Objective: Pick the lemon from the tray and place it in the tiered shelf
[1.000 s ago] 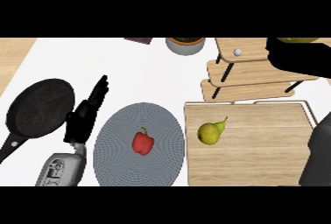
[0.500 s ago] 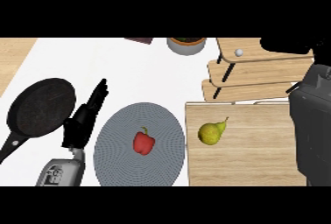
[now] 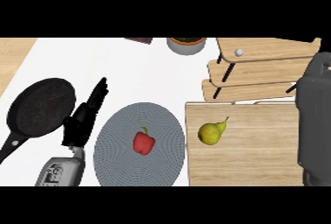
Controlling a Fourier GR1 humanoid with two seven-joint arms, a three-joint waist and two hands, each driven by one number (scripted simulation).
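No lemon shows in the head view. A yellow-green pear (image 3: 211,132) lies on the wooden tray (image 3: 258,162) at the right. Behind the tray stands the wooden tiered shelf (image 3: 258,70), with a small white knob (image 3: 239,52) on its top level. My right forearm (image 3: 317,122) stands as a grey column along the right edge, covering the tray's right side and part of the shelf; its hand does not show. At the left, beside the plate, my left hand (image 3: 82,120) rests open with fingers straight, pointing away from me and holding nothing.
A red bell pepper (image 3: 143,142) lies on a round grey plate (image 3: 129,170) at the centre. A black frying pan (image 3: 40,107) sits far left. A grey pot (image 3: 187,44) and a dark object (image 3: 139,40) stand at the back edge.
My right arm has drawn back from the shelf's top, where its black hand showed a second ago; now only the forearm fills the right edge. The left hand and pear have not moved.
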